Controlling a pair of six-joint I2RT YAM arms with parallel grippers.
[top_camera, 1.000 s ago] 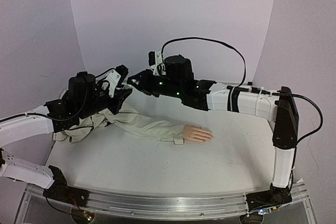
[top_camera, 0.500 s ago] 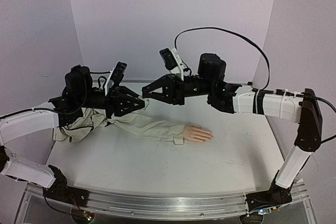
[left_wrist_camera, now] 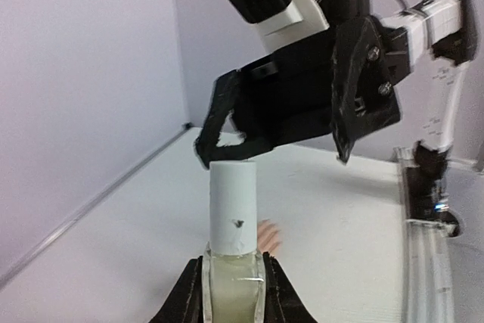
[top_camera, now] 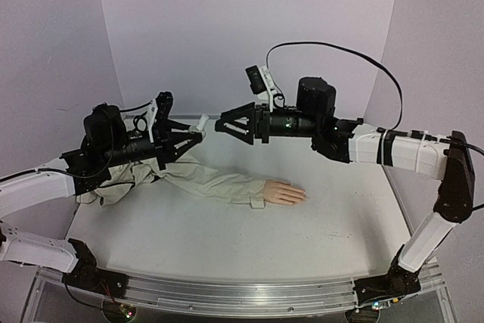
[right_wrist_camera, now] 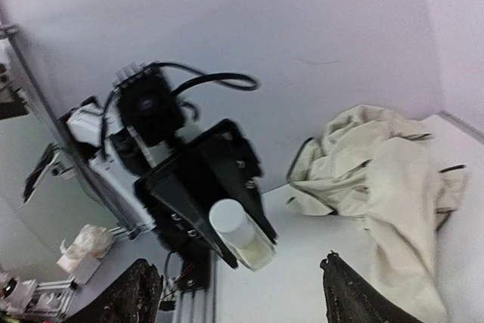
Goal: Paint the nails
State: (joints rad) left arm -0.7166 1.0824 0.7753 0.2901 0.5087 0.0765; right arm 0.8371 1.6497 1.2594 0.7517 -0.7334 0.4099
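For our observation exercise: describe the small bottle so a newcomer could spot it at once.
Start at the white table, then find the left gripper raised above the beige sleeve. Clamped in it, facing the open right gripper, is the small bottle: pale body, white cylindrical cap, the only object held off the table.

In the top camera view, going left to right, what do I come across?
Left end effector → white bottle it grips → open right end effector → mannequin hand. The jacket sleeve spans too widely to place.
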